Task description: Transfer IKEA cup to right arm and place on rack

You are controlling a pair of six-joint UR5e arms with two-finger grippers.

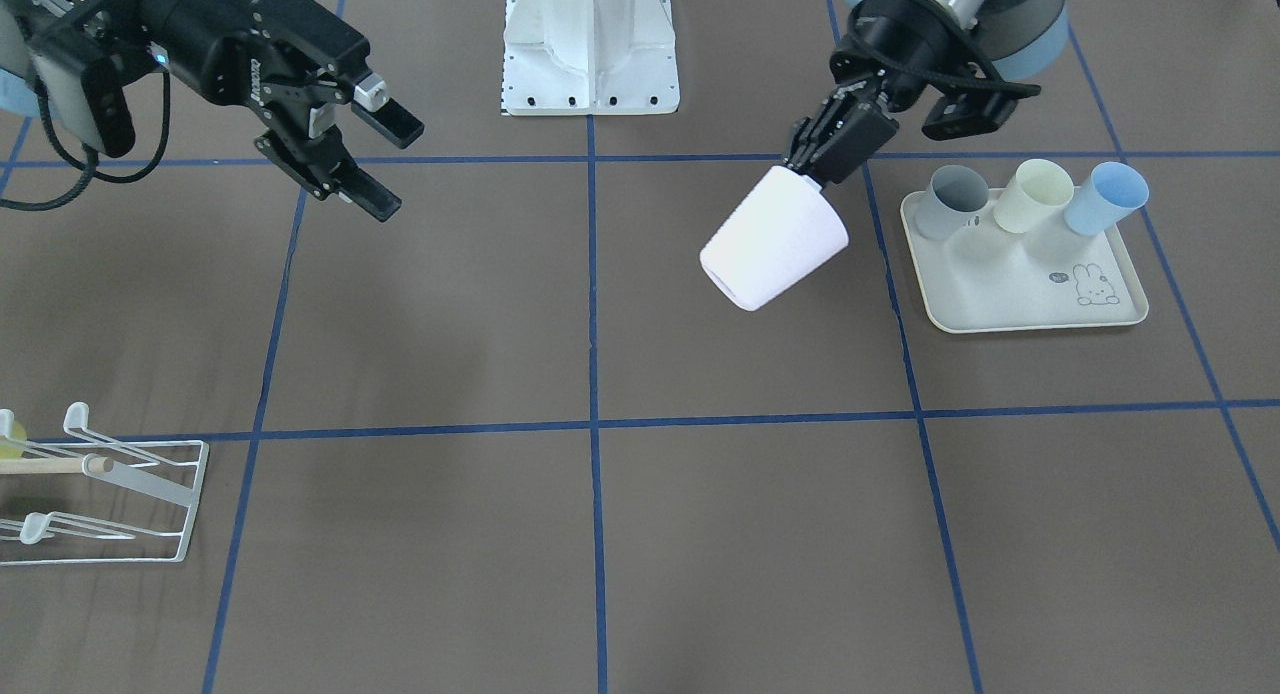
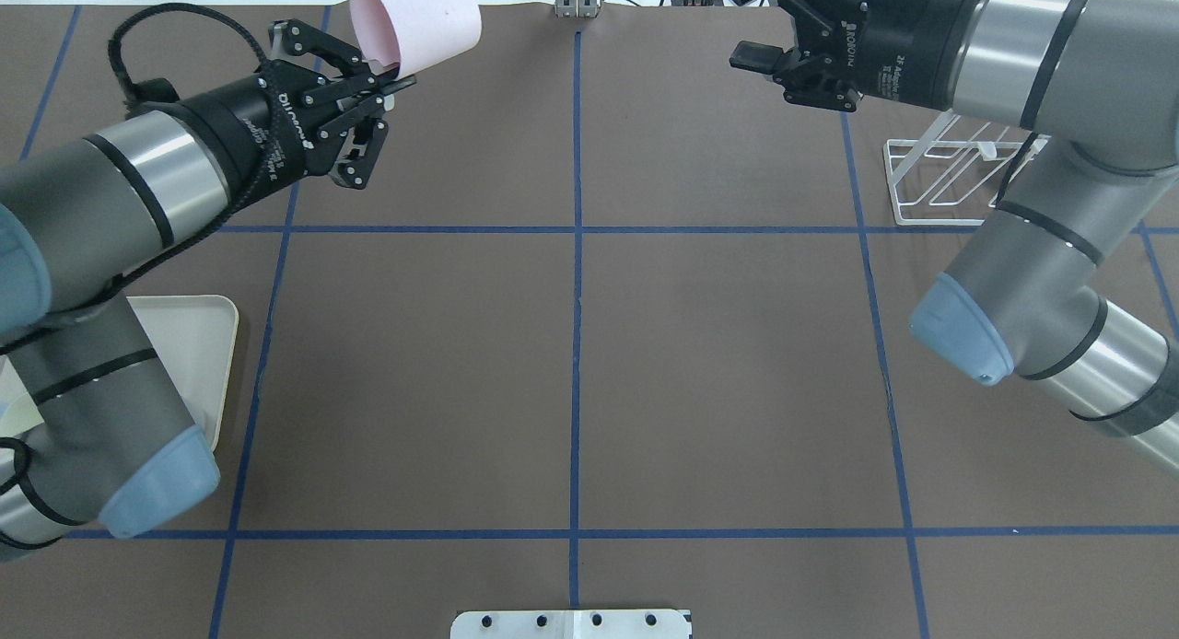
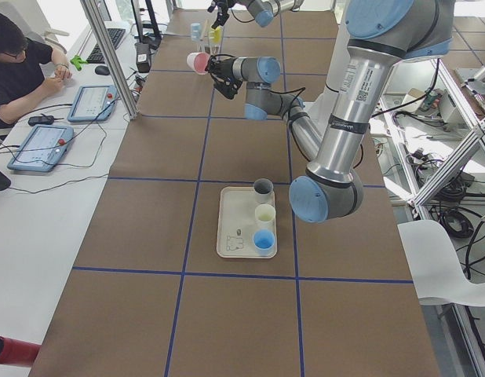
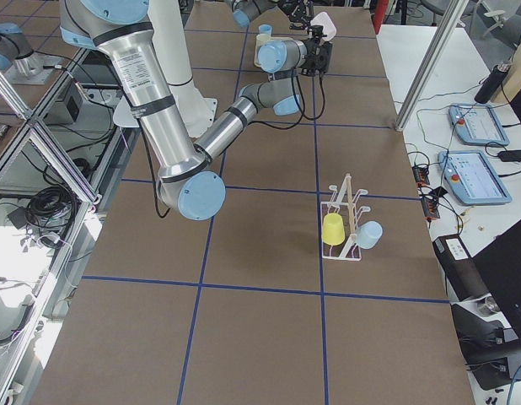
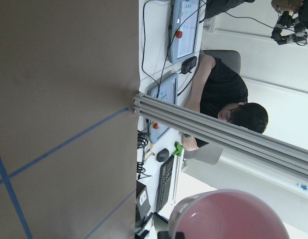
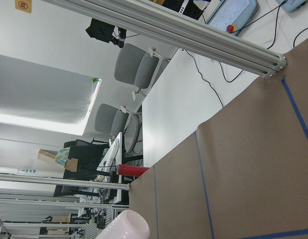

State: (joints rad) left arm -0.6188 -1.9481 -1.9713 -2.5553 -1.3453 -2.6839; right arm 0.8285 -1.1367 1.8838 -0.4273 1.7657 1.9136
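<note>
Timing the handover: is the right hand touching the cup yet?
Apart. The front-facing view shows the open right hand far from the cup, bare table between them; the left hand holds the cup.

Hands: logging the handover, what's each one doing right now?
Left hand: closed on the pink cup.
Right hand: open, holding nothing.

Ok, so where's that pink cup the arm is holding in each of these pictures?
Front-facing: centre-right, pink cup tilted, base toward the camera.
Overhead: top edge, left of centre.
Left side: near the top, left of centre.
Right side: near the top, right of centre.
Left wrist: bottom edge, right of centre.
Right wrist: bottom edge, left of centre.
Landmark: the left gripper pinching its wide end.
</note>
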